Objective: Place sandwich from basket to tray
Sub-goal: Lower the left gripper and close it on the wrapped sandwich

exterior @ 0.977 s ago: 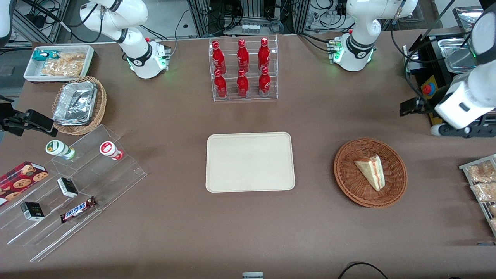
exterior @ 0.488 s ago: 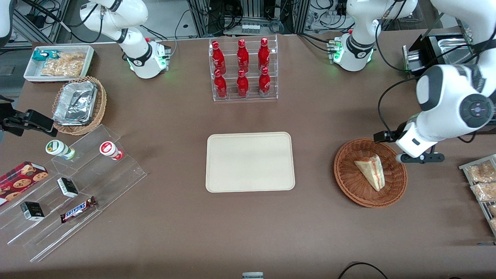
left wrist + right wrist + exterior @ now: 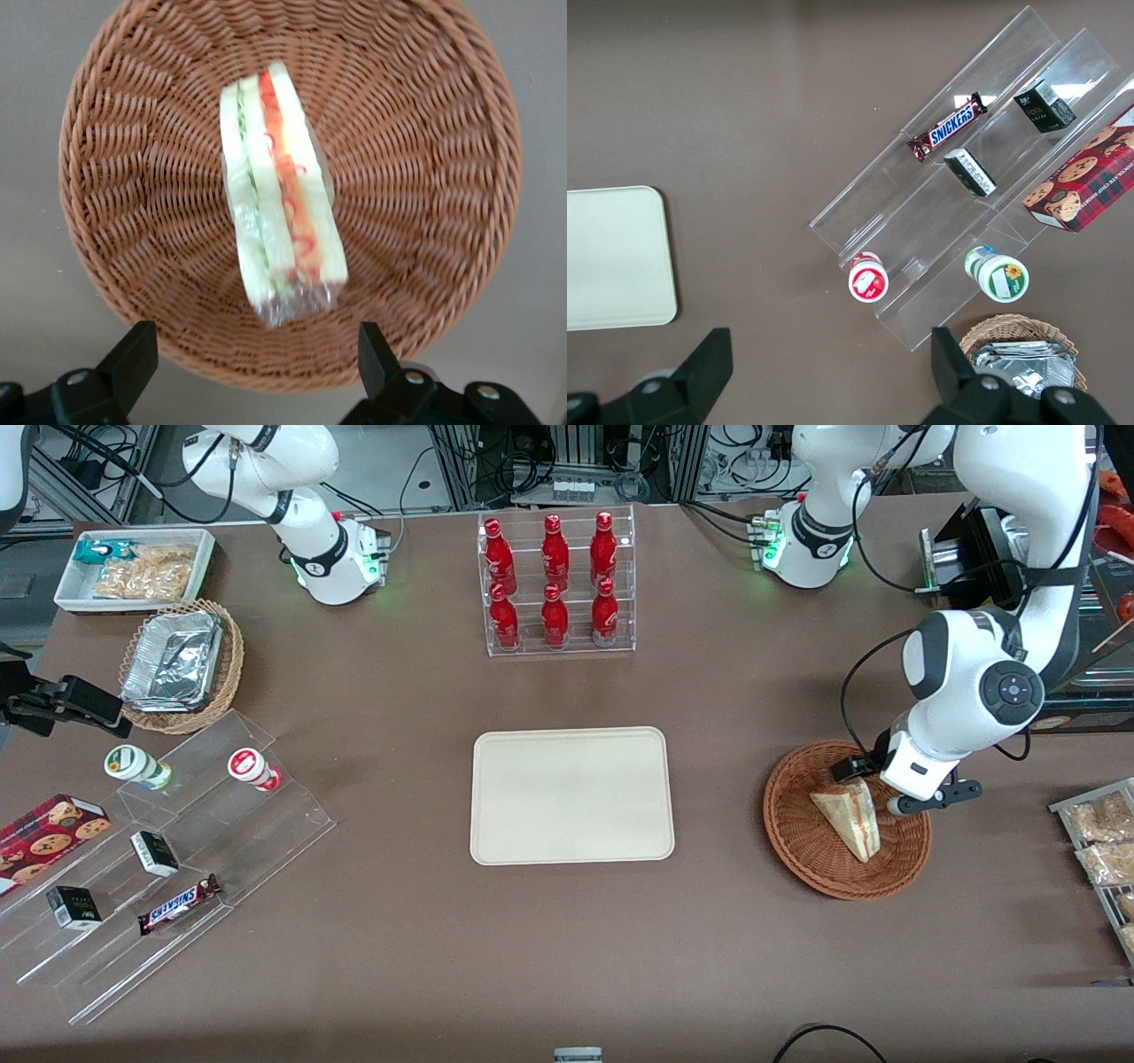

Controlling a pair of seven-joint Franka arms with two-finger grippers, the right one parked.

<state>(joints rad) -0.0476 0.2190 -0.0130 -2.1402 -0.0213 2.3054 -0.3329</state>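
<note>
The sandwich (image 3: 849,817), a pale bread wedge with red and green filling in clear wrap, lies in the round reddish-brown wicker basket (image 3: 791,843) toward the working arm's end of the table. My left gripper (image 3: 889,784) hovers over the basket's edge farther from the front camera, just above the sandwich's wide end. In the left wrist view the gripper (image 3: 257,345) is open, its fingers (image 3: 135,352) spread wide over the basket rim (image 3: 133,177), and the sandwich (image 3: 279,221) lies apart from them, untouched. The cream tray (image 3: 571,795) lies flat at mid-table with nothing on it.
An acrylic rack of red bottles (image 3: 555,584) stands farther from the front camera than the tray. Bagged snacks (image 3: 1103,841) lie on a rack at the working arm's table end. Toward the parked arm's end are acrylic steps with snacks (image 3: 168,841) and a tan basket of foil trays (image 3: 177,660).
The left arm has swung in from the table's end and come down over the basket, nearer the sandwich. Sandwich, basket and tray have not moved.
</note>
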